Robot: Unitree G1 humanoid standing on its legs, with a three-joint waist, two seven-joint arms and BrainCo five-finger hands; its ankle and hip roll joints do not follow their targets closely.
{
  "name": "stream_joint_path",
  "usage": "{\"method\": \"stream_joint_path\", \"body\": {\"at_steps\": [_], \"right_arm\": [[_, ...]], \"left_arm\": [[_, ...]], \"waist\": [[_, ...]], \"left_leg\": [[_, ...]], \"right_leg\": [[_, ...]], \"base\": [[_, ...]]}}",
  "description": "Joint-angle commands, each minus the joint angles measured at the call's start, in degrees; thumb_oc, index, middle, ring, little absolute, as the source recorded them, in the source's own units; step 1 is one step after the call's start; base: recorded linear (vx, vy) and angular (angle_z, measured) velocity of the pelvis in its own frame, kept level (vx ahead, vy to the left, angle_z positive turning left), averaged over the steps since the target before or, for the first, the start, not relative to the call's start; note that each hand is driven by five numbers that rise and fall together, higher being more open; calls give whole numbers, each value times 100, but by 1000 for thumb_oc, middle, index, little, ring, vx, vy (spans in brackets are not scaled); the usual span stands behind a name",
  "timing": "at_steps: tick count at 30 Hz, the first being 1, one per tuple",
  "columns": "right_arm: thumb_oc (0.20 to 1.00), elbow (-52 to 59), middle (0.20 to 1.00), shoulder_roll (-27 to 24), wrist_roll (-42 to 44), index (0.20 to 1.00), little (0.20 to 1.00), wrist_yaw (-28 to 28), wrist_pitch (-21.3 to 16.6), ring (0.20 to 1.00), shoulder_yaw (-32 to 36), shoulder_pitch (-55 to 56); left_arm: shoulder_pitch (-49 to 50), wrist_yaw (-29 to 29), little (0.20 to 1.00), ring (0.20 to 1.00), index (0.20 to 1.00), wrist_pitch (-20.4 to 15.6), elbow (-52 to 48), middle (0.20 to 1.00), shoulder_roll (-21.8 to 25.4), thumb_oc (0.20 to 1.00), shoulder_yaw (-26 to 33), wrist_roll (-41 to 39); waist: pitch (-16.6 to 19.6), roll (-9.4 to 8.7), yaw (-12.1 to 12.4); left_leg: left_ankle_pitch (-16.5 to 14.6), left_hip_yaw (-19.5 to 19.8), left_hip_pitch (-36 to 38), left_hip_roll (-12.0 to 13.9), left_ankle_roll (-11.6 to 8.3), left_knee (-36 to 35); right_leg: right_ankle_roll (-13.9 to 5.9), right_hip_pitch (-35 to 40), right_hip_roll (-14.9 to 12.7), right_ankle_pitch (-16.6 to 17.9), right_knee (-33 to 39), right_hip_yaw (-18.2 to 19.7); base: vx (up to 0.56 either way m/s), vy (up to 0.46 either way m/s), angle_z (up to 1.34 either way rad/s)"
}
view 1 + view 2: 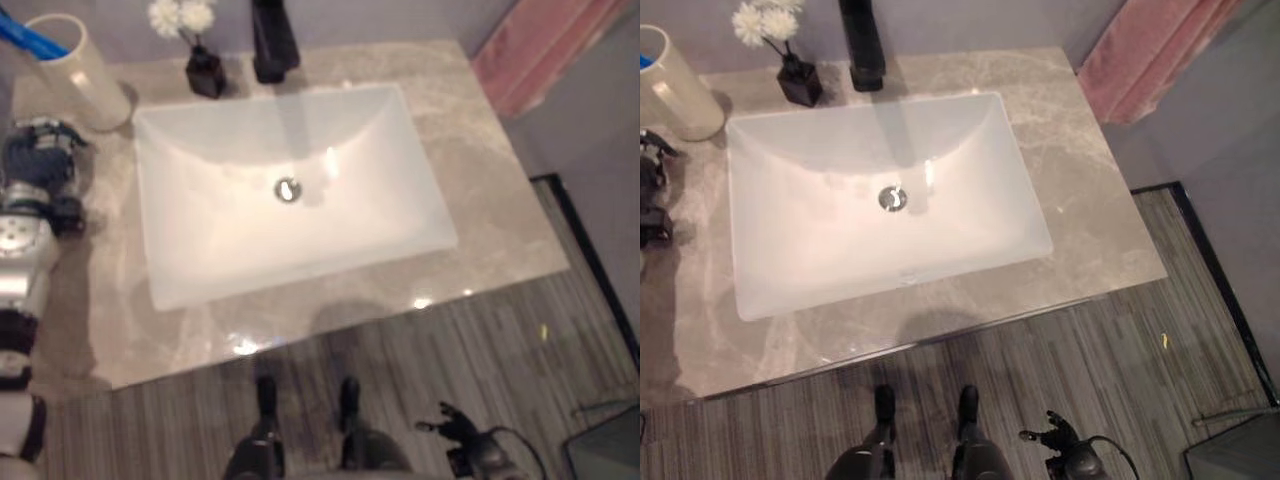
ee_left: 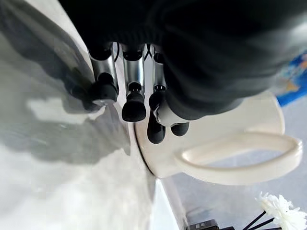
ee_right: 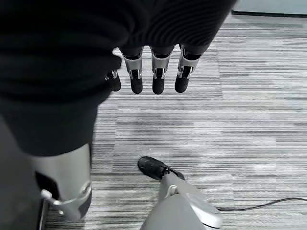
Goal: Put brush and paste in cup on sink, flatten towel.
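Observation:
A cream cup (image 1: 85, 75) with a handle (image 2: 240, 160) stands at the counter's back left corner. A blue item (image 1: 30, 38) sticks out of its top. My left hand (image 1: 40, 160) hovers just in front of the cup, and its fingers (image 2: 134, 100) are relaxed, hold nothing and hang close to the cup's wall. A pink towel (image 1: 1150, 55) hangs past the counter's far right corner. Low on the right side my right hand (image 1: 1055, 435) hangs over the floor, with straight, empty fingers (image 3: 158, 76).
A white rectangular sink basin (image 1: 200, 260) fills the middle of the marble counter (image 1: 500, 200). A black faucet (image 1: 272, 40) and a small black vase of white flowers (image 1: 203, 70) stand behind it. Striped grey floor (image 1: 500, 350) lies in front.

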State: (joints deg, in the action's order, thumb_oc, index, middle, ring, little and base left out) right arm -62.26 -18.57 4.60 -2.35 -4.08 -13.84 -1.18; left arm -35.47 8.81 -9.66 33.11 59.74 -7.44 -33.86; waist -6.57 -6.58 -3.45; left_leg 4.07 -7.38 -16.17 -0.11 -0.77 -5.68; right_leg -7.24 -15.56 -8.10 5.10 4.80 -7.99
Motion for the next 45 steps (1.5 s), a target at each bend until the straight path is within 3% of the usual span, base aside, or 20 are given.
{"method": "stream_joint_path", "body": {"at_steps": [1,14,22,33,45], "right_arm": [[1000,-192,1000,-422,72,1000,1000,-104,-27,1000,-150,2],[1000,10,1000,-494,230,1000,1000,-139,-130,1000,-259,-103],[1000,-137,1000,-451,193,1000,1000,-79,-138,1000,-240,11],[1000,77,1000,-627,128,1000,1000,-130,-170,1000,-230,48],[1000,228,1000,-829,208,1000,1000,-57,-199,1000,-231,81]], "left_arm": [[-456,184,200,200,200,-223,510,200,5,200,-74,-209],[-1493,320,200,200,200,-221,1497,200,-3,200,-542,-390],[-1035,307,200,200,200,-211,969,200,199,200,-382,-40],[-1499,511,200,200,200,-247,1239,200,357,200,-481,70],[-2739,505,200,200,200,-149,2189,200,475,200,-1242,176]], "waist": [[77,230,25],[133,149,-90],[148,131,-11],[92,131,-6],[21,99,-149]], "left_leg": [[-352,238,-53,39,159,68],[-292,234,-337,119,112,68],[-297,322,-286,147,100,68],[-271,399,-420,162,99,68],[-208,333,-672,166,88,68]], "right_leg": [[-385,-290,-227,775,20,-158],[-375,-611,-148,737,20,-95],[-338,-511,-137,631,20,-165],[-366,-595,-118,639,20,-236],[-392,-881,-85,720,20,-200]], "base": [[0,0,0],[17,-2,-5],[0,0,0],[-4,2,2],[3,0,-1]]}}
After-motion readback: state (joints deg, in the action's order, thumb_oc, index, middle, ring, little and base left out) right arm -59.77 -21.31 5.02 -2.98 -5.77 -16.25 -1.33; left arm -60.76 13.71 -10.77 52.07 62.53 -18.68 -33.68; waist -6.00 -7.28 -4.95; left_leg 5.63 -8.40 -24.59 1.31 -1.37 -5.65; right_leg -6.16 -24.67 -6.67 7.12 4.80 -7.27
